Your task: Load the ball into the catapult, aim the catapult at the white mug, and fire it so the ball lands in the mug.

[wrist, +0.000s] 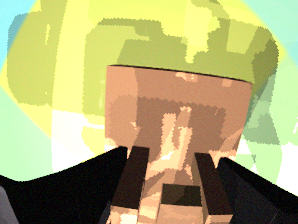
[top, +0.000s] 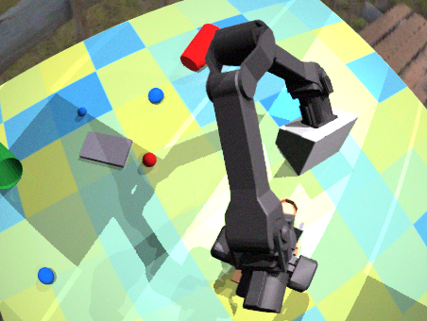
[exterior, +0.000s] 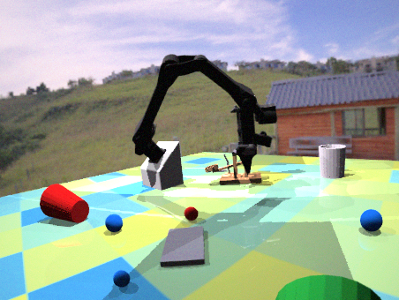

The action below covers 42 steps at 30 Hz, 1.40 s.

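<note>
My gripper (exterior: 248, 169) (wrist: 173, 160) is shut on the wooden catapult (exterior: 227, 179) (wrist: 175, 85), with the two dark uprights between its fingers. The catapult's base is on or just above the table. Its throwing arm points left in the exterior view; the round cup (exterior: 212, 168) (top: 289, 203) is partly hidden in the top view, and I cannot tell whether it holds anything. The white mug (exterior: 332, 161) stands upright right of the catapult, outside the top view. A red ball (top: 149, 160) (exterior: 191, 213) lies near the grey slab.
The flat grey slab (top: 106, 150) (exterior: 184, 247) lies beside the red ball. Blue balls (top: 156, 95) (top: 46, 276) (exterior: 371, 220) (exterior: 121, 278) lie apart. A red cup (top: 200, 47) (exterior: 62, 203) lies on its side. A green object (top: 9, 171) (exterior: 328, 288) is at the edge. My arm stands on a grey wedge (top: 323, 142) (exterior: 174, 172).
</note>
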Each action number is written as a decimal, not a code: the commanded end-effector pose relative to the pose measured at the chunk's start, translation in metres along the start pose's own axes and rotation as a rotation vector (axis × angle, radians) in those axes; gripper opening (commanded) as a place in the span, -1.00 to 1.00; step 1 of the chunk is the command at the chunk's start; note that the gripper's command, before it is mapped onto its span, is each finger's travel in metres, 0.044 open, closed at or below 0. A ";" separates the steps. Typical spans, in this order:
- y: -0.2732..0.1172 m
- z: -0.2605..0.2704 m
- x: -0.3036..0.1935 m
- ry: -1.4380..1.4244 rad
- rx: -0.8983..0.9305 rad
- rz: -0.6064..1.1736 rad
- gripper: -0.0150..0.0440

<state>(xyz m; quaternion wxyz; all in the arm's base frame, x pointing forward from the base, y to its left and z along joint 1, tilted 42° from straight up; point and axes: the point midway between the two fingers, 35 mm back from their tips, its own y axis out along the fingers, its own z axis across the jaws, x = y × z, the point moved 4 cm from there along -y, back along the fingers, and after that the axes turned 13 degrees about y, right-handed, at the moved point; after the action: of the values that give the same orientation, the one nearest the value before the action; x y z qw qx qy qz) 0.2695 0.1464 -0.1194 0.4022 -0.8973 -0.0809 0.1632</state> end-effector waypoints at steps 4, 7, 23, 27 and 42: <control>-0.001 0.000 0.000 0.001 0.001 -0.002 -0.22; -0.001 0.000 0.000 0.001 0.001 -0.002 0.04; -0.098 0.001 0.000 -0.001 0.004 -0.001 1.00; -0.082 0.002 0.002 -0.008 0.002 -0.008 1.00; -0.052 0.001 -0.002 -0.009 0.000 -0.011 1.00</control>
<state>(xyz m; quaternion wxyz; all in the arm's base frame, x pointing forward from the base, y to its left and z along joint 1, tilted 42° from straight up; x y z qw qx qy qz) 0.2685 0.2030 -0.0608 0.4107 -0.8933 -0.0935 0.1569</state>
